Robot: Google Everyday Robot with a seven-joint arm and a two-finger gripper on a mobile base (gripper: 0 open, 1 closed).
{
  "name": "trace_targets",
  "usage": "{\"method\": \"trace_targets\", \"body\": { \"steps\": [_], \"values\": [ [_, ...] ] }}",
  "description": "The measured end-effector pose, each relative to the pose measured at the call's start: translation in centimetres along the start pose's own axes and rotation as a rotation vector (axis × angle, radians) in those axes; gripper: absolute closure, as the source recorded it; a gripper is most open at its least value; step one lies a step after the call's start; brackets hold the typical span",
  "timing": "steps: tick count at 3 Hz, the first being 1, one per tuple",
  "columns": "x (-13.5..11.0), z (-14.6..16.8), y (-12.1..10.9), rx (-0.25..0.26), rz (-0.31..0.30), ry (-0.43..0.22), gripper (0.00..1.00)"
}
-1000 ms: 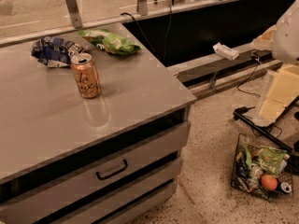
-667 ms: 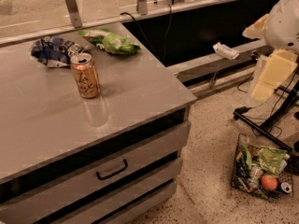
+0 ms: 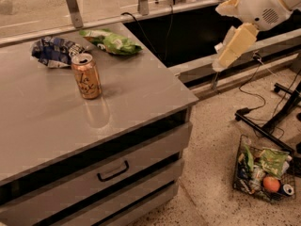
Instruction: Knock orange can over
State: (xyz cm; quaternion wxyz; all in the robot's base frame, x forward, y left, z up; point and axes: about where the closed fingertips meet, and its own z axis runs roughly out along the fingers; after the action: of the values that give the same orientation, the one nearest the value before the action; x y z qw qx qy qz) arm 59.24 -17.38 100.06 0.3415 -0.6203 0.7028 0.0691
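Observation:
The orange can stands upright on the grey counter top, in its left half, with its silver rim and pull tab facing up. My gripper hangs at the end of the white arm at the upper right, off the counter's right edge and above the floor. It is well to the right of the can and touches nothing.
A blue-and-white chip bag and a green snack bag lie behind the can. Drawers front the counter. A wire basket of snacks sits on the floor at right, near black stand legs and cables.
The arm and gripper have moved to the left, closer to the counter's right edge. The can and the bags have not moved.

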Motion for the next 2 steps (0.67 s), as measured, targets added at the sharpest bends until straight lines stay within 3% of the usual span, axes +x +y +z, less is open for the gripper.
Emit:
{"method": "trace_targets", "body": {
  "steps": [1,2],
  "values": [
    [-3.9,3.9,-1.8,-0.05,0.052,-0.216,0.0],
    [-8.8,7.9,-1.5,-0.148,0.085,-0.399,0.0]
  ]
}}
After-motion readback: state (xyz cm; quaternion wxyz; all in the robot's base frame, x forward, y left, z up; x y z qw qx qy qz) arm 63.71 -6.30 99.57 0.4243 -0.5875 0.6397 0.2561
